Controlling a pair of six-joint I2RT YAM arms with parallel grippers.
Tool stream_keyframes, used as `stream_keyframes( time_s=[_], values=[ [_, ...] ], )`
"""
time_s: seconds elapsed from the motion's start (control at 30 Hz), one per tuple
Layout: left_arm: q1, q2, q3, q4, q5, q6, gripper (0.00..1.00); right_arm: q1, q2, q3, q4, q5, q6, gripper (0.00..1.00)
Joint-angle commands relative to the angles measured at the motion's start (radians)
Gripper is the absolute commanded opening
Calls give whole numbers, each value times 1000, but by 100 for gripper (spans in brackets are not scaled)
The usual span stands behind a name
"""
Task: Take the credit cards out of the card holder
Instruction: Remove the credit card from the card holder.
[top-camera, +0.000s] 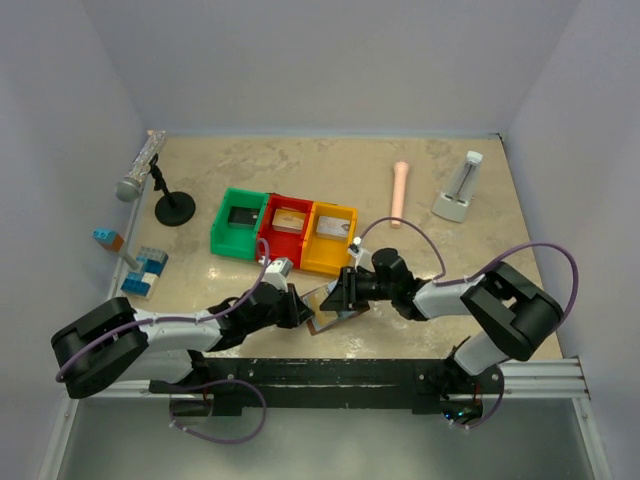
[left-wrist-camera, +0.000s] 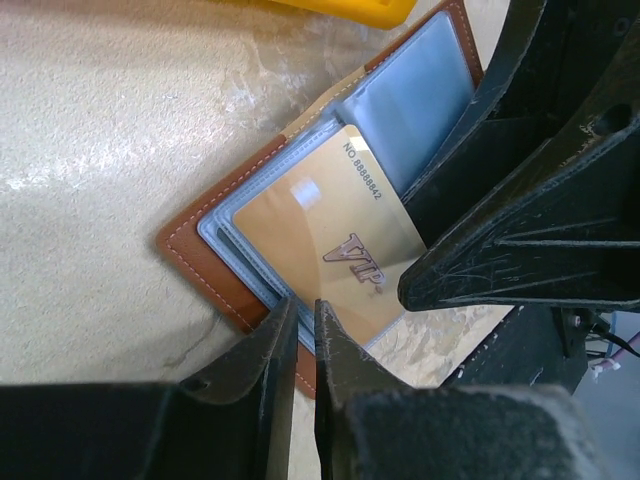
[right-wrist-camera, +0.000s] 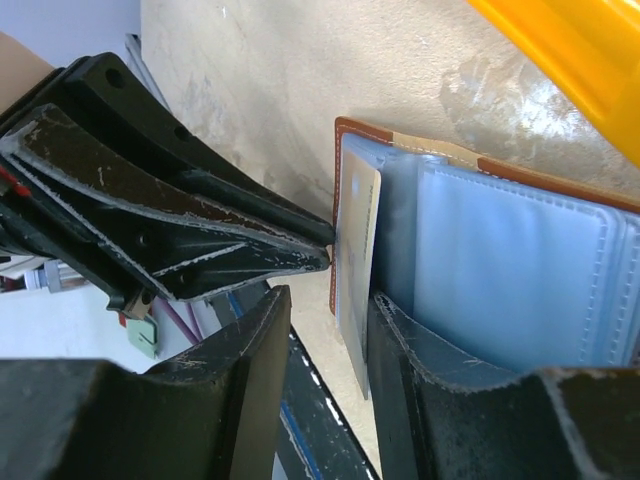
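Note:
The card holder (left-wrist-camera: 200, 250) lies open near the table's front edge, brown rim around pale blue-grey sleeves (right-wrist-camera: 500, 260). In the top view it (top-camera: 330, 305) sits between both grippers. A gold card (left-wrist-camera: 320, 220) marked VIP sticks partly out of a sleeve. My left gripper (left-wrist-camera: 301, 320) is at the holder's near rim, its jaws only a narrow slit apart and closing on it. My right gripper (right-wrist-camera: 325, 320) is open around the card (right-wrist-camera: 358, 250), which stands on edge against one finger and clear of the other. Its dark fingers (left-wrist-camera: 470, 250) cover the holder's right side.
Green (top-camera: 238, 220), red (top-camera: 286, 225) and yellow (top-camera: 330, 235) bins stand in a row just behind the holder. A microphone on a stand (top-camera: 140, 175) and blue blocks (top-camera: 145, 270) are at the left. A pink cylinder (top-camera: 400, 193) and a white device (top-camera: 458, 190) are at the back right.

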Motion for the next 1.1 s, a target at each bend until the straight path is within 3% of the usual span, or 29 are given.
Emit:
stream_keyframes(
  time_s=[0.0,0.2,1.07],
  values=[
    [-2,-36,-8,1,-32,19,15,7,-72,48,-85,-1,-62,39],
    [-2,-26,-11,-11,-43,11,0,8,-99,51,-115,6,-73,38],
    [-2,-19,-54,-20,-51,6,0,8,-169,45,-187,40,-86,34]
  ],
)
